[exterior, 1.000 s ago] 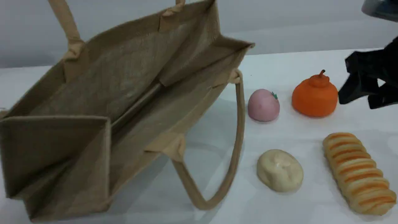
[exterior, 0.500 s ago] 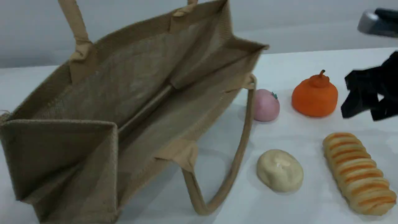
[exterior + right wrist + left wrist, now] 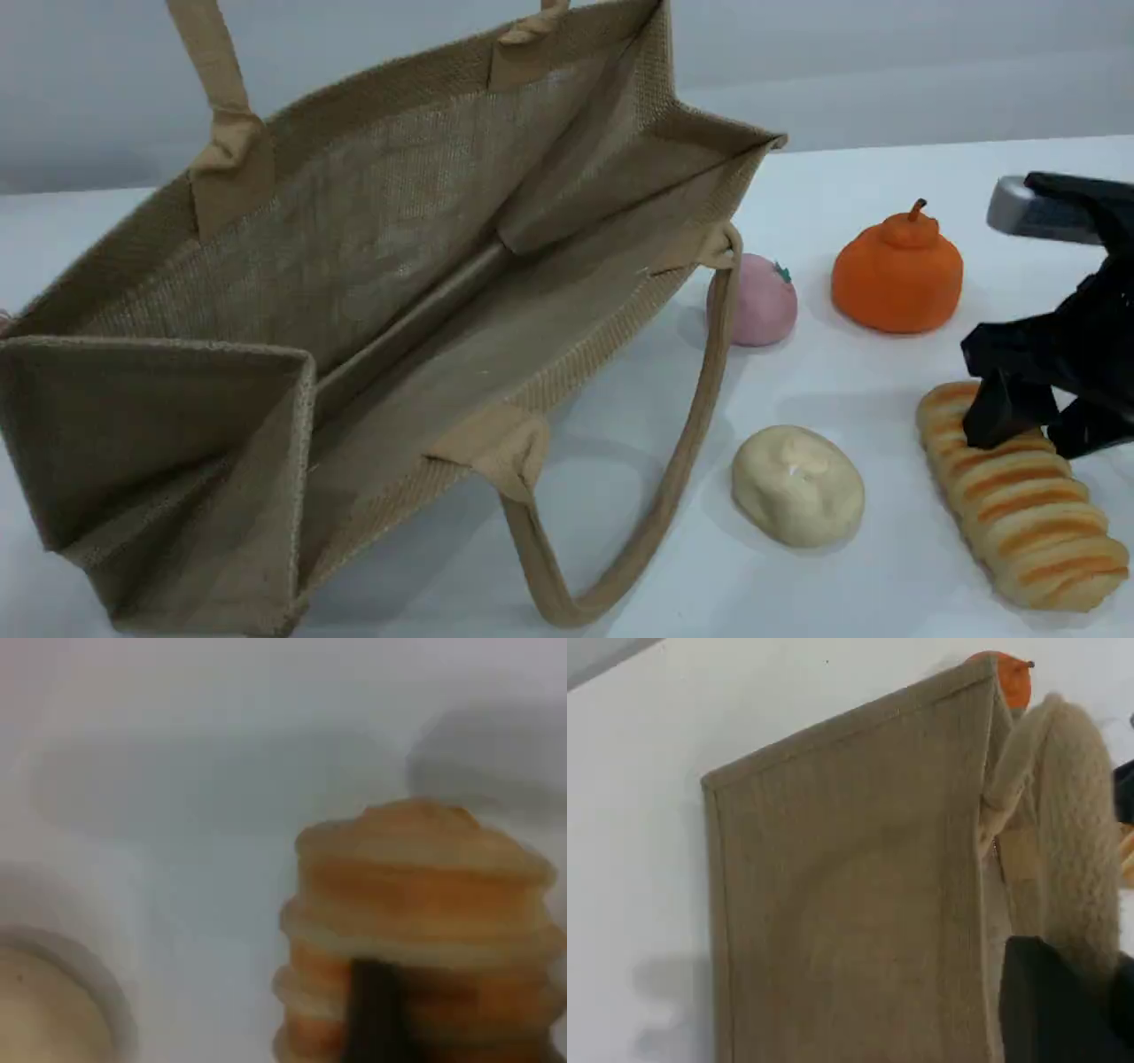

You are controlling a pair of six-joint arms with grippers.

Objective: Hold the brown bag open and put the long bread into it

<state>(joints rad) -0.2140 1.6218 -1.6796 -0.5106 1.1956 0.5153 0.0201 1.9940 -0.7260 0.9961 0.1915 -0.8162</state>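
The brown bag (image 3: 372, 266) stands at the left with its mouth wide open, its far handle (image 3: 208, 71) pulled up out of the top edge. In the left wrist view my left gripper (image 3: 1054, 1010) is shut on that rope handle (image 3: 1076, 815) above the bag's side (image 3: 850, 886). The long bread (image 3: 1028, 514), striped yellow and orange, lies at the right front. My right gripper (image 3: 1023, 439) hangs open just over the bread's far end. In the right wrist view one dark fingertip (image 3: 376, 1010) sits against the bread (image 3: 425, 877).
A cream round bun (image 3: 797, 483) lies left of the bread, also seen as the bun (image 3: 44, 1010) in the right wrist view. Behind them sit a pink fruit (image 3: 762, 301) and an orange fruit (image 3: 897, 270). The bag's near handle (image 3: 682, 461) droops onto the table.
My right gripper has come down and forward from beside the orange fruit to the bread's far end. The bag's mouth has shifted slightly to the right.
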